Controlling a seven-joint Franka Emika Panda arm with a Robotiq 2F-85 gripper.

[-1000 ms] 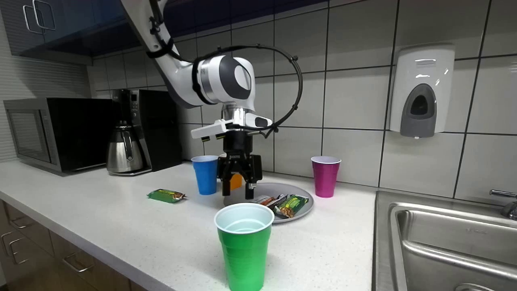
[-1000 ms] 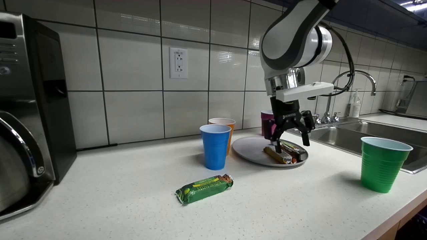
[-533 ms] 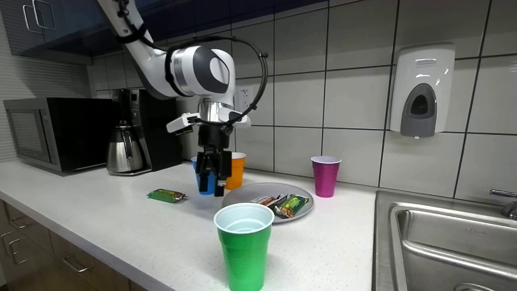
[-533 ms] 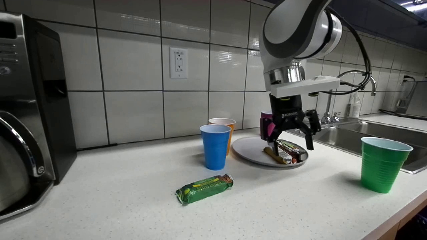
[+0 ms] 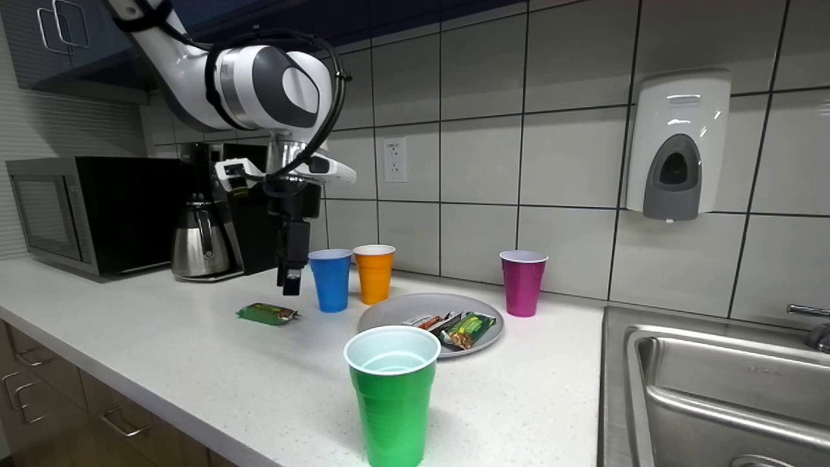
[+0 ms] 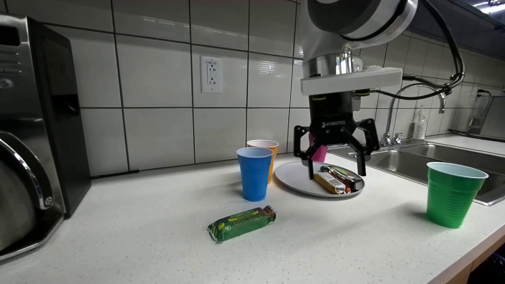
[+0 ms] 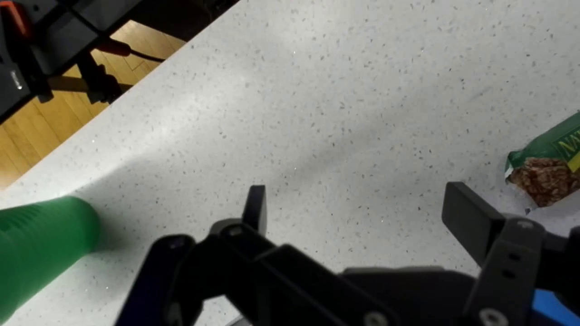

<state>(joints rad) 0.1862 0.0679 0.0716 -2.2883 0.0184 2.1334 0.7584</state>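
My gripper [image 5: 289,285] is open and empty, held above the counter; it shows in both exterior views [image 6: 336,172] and in the wrist view [image 7: 355,208]. Its fingers point down and touch nothing. A green-wrapped snack bar [image 5: 266,314] lies on the counter near it, also in an exterior view [image 6: 242,224] and at the right edge of the wrist view [image 7: 553,167], outside the fingers. A blue cup [image 5: 332,282] stands upright beside the gripper. Several wrapped bars [image 5: 470,329] lie on a grey plate [image 5: 415,305], which shows in both exterior views [image 6: 296,181].
An orange cup [image 5: 375,275] stands behind the blue one. A purple cup [image 5: 522,285] stands behind the plate near the tiled wall. A green cup [image 5: 393,408] stands near the counter's front, by the sink [image 6: 418,152]. A coffee maker [image 5: 249,214] and microwave [image 5: 123,214] stand at the far end.
My gripper has moved away from the plate, leftward past the cups in an exterior view, and its wrist has turned. The fingers stay open. The cups, plate and bars have not moved.
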